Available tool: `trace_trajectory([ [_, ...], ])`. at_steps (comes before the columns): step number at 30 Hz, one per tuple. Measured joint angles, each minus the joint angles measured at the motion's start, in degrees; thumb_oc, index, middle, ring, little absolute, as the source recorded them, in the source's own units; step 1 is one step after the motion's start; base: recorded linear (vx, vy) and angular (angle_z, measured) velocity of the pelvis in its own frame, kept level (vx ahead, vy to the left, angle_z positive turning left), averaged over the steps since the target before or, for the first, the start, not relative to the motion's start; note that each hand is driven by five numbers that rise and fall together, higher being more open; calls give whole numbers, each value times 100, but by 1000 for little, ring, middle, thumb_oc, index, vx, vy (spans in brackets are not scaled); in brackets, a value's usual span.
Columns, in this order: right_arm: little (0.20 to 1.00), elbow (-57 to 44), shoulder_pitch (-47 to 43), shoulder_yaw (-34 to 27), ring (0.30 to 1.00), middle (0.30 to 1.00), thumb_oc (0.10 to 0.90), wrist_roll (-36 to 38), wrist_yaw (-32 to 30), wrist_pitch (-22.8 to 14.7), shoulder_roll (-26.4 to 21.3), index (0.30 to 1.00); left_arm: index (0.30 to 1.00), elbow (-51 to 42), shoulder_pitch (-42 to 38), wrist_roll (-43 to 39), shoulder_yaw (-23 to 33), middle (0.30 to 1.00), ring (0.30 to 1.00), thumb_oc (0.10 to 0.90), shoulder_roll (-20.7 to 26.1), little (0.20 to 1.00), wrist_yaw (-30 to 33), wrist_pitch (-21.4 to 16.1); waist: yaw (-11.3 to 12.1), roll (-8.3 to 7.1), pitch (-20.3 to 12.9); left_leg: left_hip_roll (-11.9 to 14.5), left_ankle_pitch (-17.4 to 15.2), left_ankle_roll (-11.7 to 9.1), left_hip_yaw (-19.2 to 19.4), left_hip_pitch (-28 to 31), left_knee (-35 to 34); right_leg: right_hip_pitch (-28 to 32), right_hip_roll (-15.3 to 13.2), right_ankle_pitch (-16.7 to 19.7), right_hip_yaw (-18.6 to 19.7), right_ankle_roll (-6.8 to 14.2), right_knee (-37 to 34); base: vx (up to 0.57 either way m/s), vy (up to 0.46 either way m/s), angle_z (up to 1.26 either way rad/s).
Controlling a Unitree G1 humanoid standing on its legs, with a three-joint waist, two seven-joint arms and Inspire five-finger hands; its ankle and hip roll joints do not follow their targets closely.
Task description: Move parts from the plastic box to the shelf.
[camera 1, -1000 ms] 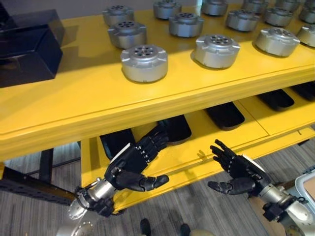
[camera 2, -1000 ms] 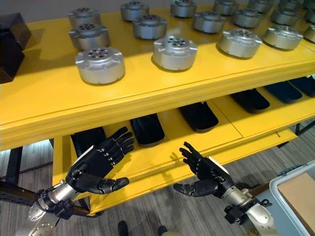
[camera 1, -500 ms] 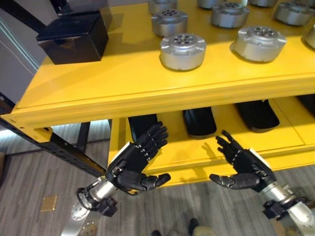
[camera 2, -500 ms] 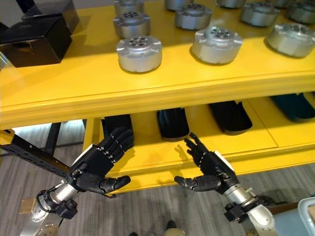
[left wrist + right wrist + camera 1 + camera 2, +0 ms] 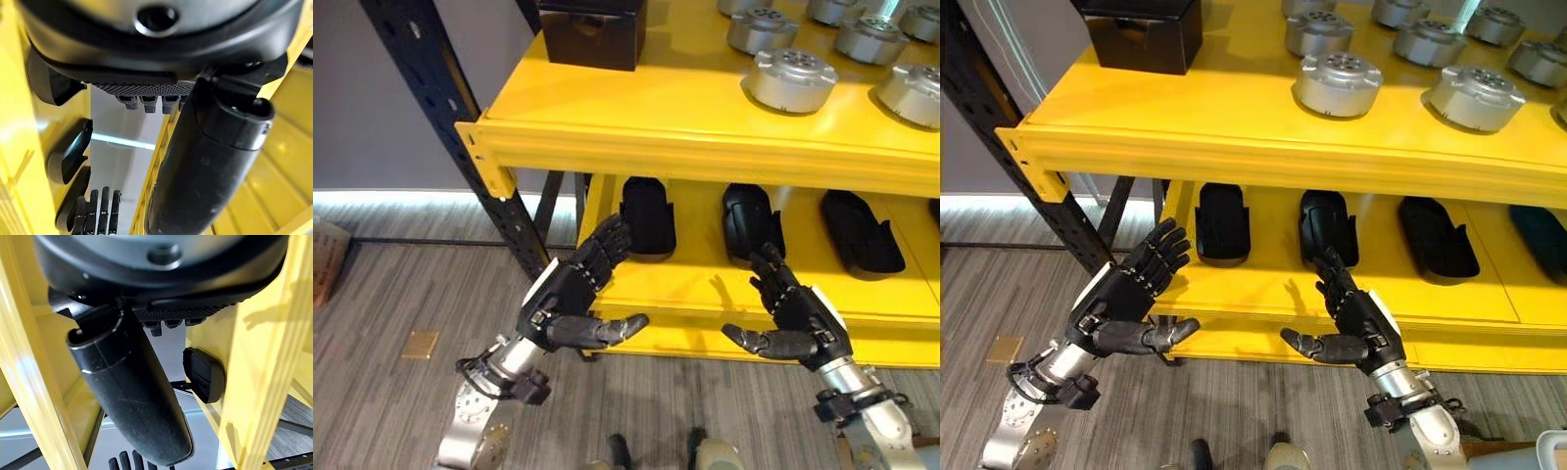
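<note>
Two yellow shelf (image 5: 705, 108) levels span the frame; silver parts (image 5: 792, 80) sit upper right, a black box (image 5: 592, 29) top centre. My left hand (image 5: 570, 299) and right hand (image 5: 803, 318), lower centre, spread open fingers, empty.

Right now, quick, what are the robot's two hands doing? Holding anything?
Left hand: open, fingers straight, holding nothing.
Right hand: open, fingers straight, holding nothing.
</note>
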Motion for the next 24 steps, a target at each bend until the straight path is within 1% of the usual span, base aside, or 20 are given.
trace_trajectory([
  [1,1000,-46,-5,3,1000,1000,900,-9,-76,0,5,1000,1000,9,46,0,7,1000,1000,900,18,1000,3,-5,31,3,0,64,45,-32,-27,15,-84,165,-21,125,192,87,-393,-18,-75,-2],
  [2,1000,-88,-31,9,1000,1000,900,-9,-139,-6,11,1000,1000,9,74,2,11,1000,1000,900,59,1000,25,-17,58,-25,-5,105,123,-131,-50,30,-205,274,-36,244,267,133,-670,-21,-131,0],
  [3,1000,-154,-58,12,1000,1000,900,-11,-212,-6,14,1000,1000,9,76,7,8,1000,1000,900,171,1000,54,-18,75,-115,-9,112,282,-247,-57,79,-393,363,-35,429,291,139,-842,-13,-193,1],
  [4,1000,-219,-92,56,1000,1000,900,-13,-304,-13,102,1000,1000,-8,141,11,38,1000,1000,900,386,1000,151,-27,143,-410,-72,104,441,-467,-59,93,-513,505,35,483,114,290,-952,-27,-287,1],
  [6,1000,-206,-201,56,1000,1000,900,-51,-375,-7,-8,1000,1000,27,204,139,5,1000,1000,900,248,1000,215,-10,89,-216,-53,400,555,-660,-111,77,-511,571,358,556,49,197,-1161,-18,-232,-14],
  [7,1000,-226,-259,-13,1000,1000,900,-52,-410,12,-250,1000,1000,10,235,228,23,1000,1000,900,66,1000,313,-3,102,-22,-83,703,611,-769,-42,91,-496,564,677,582,140,72,-1281,9,-138,-33],
  [8,1000,-225,-247,-64,1000,1000,900,-53,-459,12,-310,1000,1000,12,234,228,28,1000,1000,900,-23,1000,371,-3,68,39,-104,803,613,-785,-71,93,-502,569,783,577,134,2,-1282,15,-142,-37],
  [9,1000,-219,-237,-117,1000,1000,900,-53,-536,15,-365,1000,1000,12,234,224,41,1000,1000,900,-129,1000,407,-3,-17,84,-112,867,618,-820,-138,101,-514,571,860,562,133,-41,-1286,11,-81,-10],
  [11,1000,-219,-214,-297,1000,1000,900,-73,-636,16,-366,1000,1000,8,232,231,93,1000,1000,900,-320,1000,410,-3,-117,156,-132,953,627,-851,-135,118,-515,574,952,561,160,-88,-1298,10,-81,-11],
  [13,1000,-221,-163,-486,1000,1000,900,-198,-765,16,-371,1000,1000,8,235,383,166,1000,1000,900,-353,1000,447,3,-210,219,-133,976,643,-898,-122,137,-516,578,996,565,176,-102,-1300,24,-82,-9],
  [15,1000,-222,-14,-539,1000,1000,900,-220,-824,17,-399,1000,1000,8,259,379,292,1000,1000,900,-353,1000,502,9,-210,230,-135,937,630,-917,-110,173,-515,594,965,590,193,-135,-1287,19,-49,-4],
  [19,1000,-229,42,-533,1000,1000,900,-221,-847,23,-396,1000,1000,10,271,363,545,1000,1000,900,-350,1000,555,12,-201,237,-141,838,621,-918,-99,178,-516,592,863,593,197,-121,-1283,2,-8,0],
  [24,1000,-247,40,-530,1000,1000,900,-221,-851,24,-329,1000,1000,6,275,344,588,1000,1000,900,-350,1000,634,45,-197,252,-154,748,606,-895,-83,184,-516,596,777,613,210,-89,-1282,0,0,0],
])
